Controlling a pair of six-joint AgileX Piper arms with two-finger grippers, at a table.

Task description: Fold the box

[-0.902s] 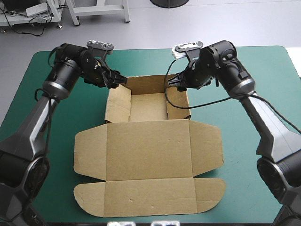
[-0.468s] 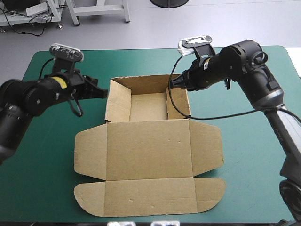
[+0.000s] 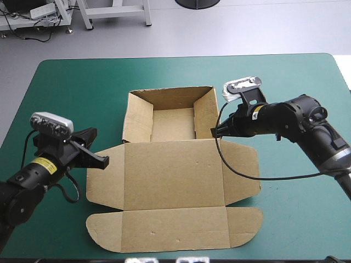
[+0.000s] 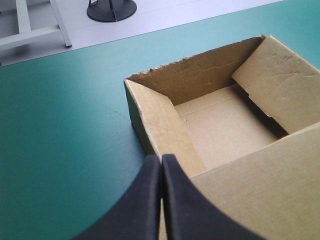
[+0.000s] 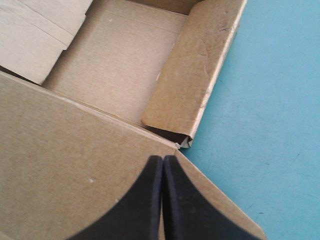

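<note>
1. Box [image 3: 173, 164] sits mid-table [image 3: 77, 87], long axis far-to-near. The tray [image 3: 173, 125] is at the far end with walls up. The lid [image 3: 173, 186] lies flat toward the near edge, with left flap [image 3: 105, 183], right flap [image 3: 241, 172] and front flap [image 3: 175, 230] spread.
2. Crease [image 3: 173, 141] between tray and lid runs left-right.
3. Right gripper [image 3: 214, 133]: fingers pressed into one point, nothing visible between them. Its tip is at the crease's right end, by the tray's near right corner.
4. Left gripper [image 3: 103, 161]: same, clamped and apparently empty. Its tip is over the left flap, with the tray ahead of it.
5. My read: most of the box lies inward of both tips, and each arm is nearest its own side's flap. Side flaps look like the next target.
</note>
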